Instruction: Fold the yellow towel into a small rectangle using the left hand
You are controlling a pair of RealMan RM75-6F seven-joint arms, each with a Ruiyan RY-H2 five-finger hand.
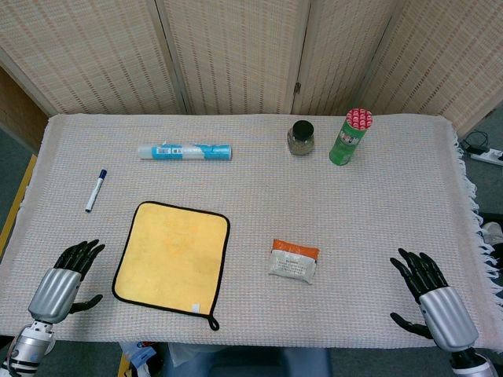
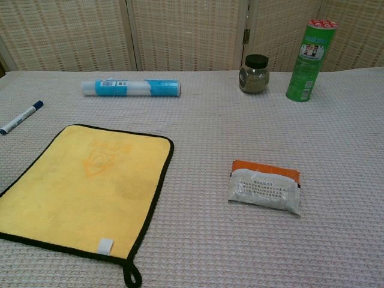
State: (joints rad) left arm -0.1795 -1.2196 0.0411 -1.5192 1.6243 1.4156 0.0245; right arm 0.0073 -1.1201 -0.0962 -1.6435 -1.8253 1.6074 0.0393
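A big table covered with a pale woven cloth [image 1: 259,196] fills both views. A flat yellow towel with a thin black edge [image 1: 171,257] lies spread out and unfolded on the near left part of the table. It has a small black loop at its near corner and a little white tag close by. The robot's left hand [image 1: 69,275], with black fingers and a silver back, hovers above the near left edge of the table, just beside the towel but not touching it. Its fingers are spread apart and hold nothing. The right hand [image 1: 431,294] hovers above the near right edge, far from the towel, also with its fingers apart and nothing in them. Only the head view shows the hands.

A long white and blue roll [image 2: 131,88] lies at the back left. A tall green can with a red top [image 2: 311,60] stands at the back right. Just left of it stands a small glass jar with a black lid [image 2: 254,74]. A white packet with an orange edge [image 2: 264,187] lies near the middle, right of the towel. A white marker with a blue cap [image 2: 21,117] lies at the far left.
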